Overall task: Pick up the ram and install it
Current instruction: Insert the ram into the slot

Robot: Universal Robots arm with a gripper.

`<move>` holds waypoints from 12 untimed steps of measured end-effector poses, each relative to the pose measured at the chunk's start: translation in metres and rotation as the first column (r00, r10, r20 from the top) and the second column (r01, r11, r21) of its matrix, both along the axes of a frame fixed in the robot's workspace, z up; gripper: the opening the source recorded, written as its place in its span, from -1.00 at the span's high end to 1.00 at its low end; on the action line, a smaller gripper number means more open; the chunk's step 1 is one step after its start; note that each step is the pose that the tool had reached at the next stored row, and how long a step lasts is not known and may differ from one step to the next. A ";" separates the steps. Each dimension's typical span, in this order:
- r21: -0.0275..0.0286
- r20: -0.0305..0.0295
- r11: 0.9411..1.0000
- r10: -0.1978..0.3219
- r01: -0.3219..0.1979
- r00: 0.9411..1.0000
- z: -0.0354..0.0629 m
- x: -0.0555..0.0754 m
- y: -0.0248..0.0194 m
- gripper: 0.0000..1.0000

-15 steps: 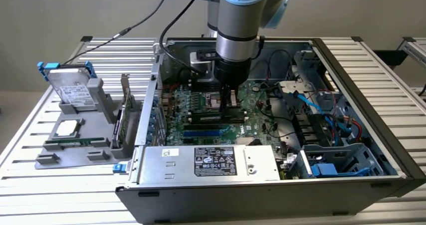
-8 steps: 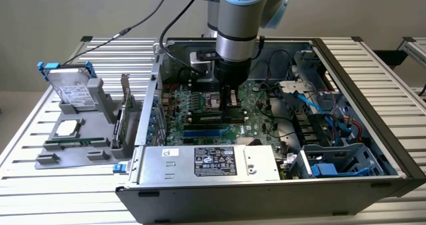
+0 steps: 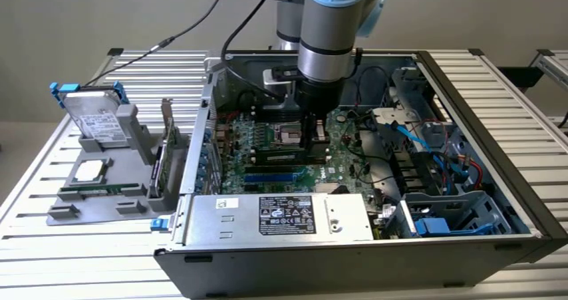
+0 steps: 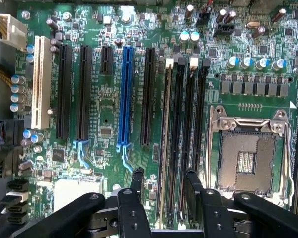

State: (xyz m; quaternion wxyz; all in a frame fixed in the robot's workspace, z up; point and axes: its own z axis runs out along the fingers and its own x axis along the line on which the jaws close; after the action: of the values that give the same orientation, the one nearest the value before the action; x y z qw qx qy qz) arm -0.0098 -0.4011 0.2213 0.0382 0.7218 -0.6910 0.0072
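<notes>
The ram stands on edge in one of the long black memory slots, beside the empty processor socket. My gripper is open, and its two black fingers straddle the ram's end with a gap on each side. In the exterior view the gripper points straight down into the open computer case, just above the ram on the motherboard. Nothing is held.
The case lies open on a slatted table, with the power supply at its front and blue cables on the exterior view's right. A grey fixture holding a hard drive stands at the left.
</notes>
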 end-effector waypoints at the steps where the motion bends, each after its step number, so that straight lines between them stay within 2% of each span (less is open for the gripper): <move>1: 0.000 0.000 1.000 0.000 0.000 1.000 0.0000 0.000 0.0000 0.08; 8: 0.000 -0.002 1.000 0.000 0.000 1.000 0.0000 0.001 0.0000 0.08; 10: 0.000 -0.002 1.000 0.000 0.000 1.000 0.0000 0.001 0.0000 0.05; 11: 0.000 -0.002 1.000 0.000 0.000 1.000 0.0000 0.001 0.0000 -0.07; 12: 0.000 -0.002 1.000 0.000 0.000 1.000 0.0000 0.001 0.0000 -0.07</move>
State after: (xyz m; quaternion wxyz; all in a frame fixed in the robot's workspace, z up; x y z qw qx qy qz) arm -0.0085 -0.4011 0.2213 0.0390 0.7218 -0.6910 0.0063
